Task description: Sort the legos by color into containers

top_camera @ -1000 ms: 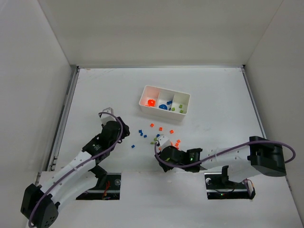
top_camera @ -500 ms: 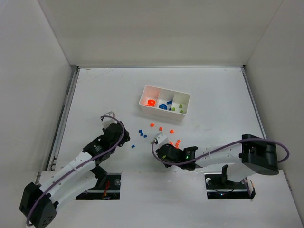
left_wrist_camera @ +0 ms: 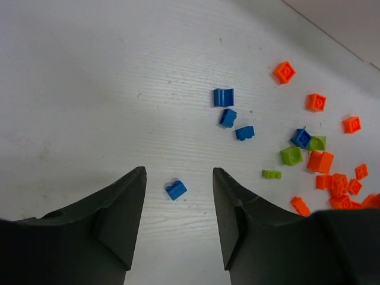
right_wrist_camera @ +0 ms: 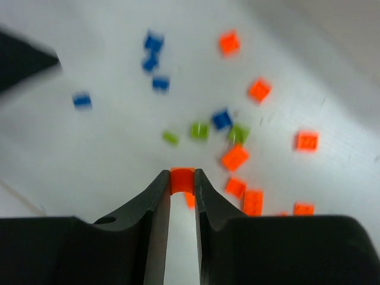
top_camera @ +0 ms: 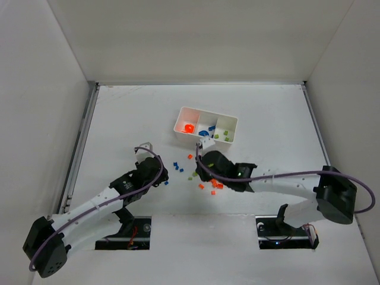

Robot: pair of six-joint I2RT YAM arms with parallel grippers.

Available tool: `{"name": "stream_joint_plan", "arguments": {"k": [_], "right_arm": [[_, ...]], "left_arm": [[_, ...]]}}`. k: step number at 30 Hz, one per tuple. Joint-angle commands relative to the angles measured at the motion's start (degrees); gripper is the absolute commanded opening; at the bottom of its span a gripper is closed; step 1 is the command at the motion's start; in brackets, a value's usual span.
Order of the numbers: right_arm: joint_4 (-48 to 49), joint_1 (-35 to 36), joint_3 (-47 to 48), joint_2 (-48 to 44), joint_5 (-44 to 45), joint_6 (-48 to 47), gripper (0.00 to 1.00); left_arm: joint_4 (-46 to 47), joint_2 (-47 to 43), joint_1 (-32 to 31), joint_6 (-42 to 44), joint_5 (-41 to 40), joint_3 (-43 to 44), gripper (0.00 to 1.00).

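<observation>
White table point(top_camera: 119, 119) under both arms, and my right arm point(top_camera: 285, 178) is stretched far across it toward the middle. The left arm point(top_camera: 95, 205) sits lower and to the left.

The tray point(top_camera: 208, 112) stands far of centre. Its left cell holds a round orange piece point(top_camera: 189, 127), the middle one blue, the right one green point(top_camera: 222, 135).

The right claw point(right_wrist_camera: 181, 177) is narrow and pinched on an orange lego point(right_wrist_camera: 182, 181), which sits squarely between the tips. That view is smeared, so I can't read the piece's long axis. From above, the claw point(top_camera: 205, 144) is just near of the tray's near wall, roughly in line with the middle cell. So the orange cell lies far and a little left of it. That's the relation that matters, I'd say: go up over the wall, bear left, then let go.

The left claw point(left_wrist_camera: 178, 173) is about half spread and holding nothing. A single blue lego point(left_wrist_camera: 176, 190) lies on the table between its jaws, touching neither, a shade toward the left jaw, with its long axis slanted across the gap. This arm is clearly the nearer one for that piece.

Loose legos point(top_camera: 212, 184) are scattered between the two claws, orange mostly to the right, blue to the left, and a few green among them.
</observation>
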Motion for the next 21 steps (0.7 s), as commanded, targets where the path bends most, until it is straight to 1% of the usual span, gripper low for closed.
{"name": "stream_joint_plan", "arguments": {"k": [1,5,8,13,16,18,21], "right_arm": [[6.51,-5.56,8.69,-0.59,-2.31,-4.28,0.22],[10.21,-12.77,17.3,5.73,-6.36,-5.35,0.22],[10.49,-16.73,25.21,14.16,-7.68,-6.4,0.22],[9.78,-20.34,34.71,24.72,-7.24,-6.67,0.22],[9.34,-21.4,39.28,29.64,-7.16,-6.49,0.23],[8.99,-21.75,41.13,31.84,-6.98,-6.32,0.26],[9.43,-21.93,42.72,34.4,-6.89,-5.96,0.38]], "left_arm": [[1.32,0.76,-2.29,-3.76,-2.21,0.55,0.46],[2.38,2.24,-5.81,-4.73,-6.42,0.2,0.46],[2.64,3.48,-8.62,-4.99,-9.32,0.03,0.46],[2.64,4.45,-10.91,-6.05,-10.82,0.11,0.46],[2.11,4.89,-12.93,-6.4,-14.42,-0.24,0.46],[1.32,5.76,-13.55,-6.49,-15.13,0.37,0.46],[1.23,6.82,-14.08,-7.54,-16.1,-0.67,0.46]]}}
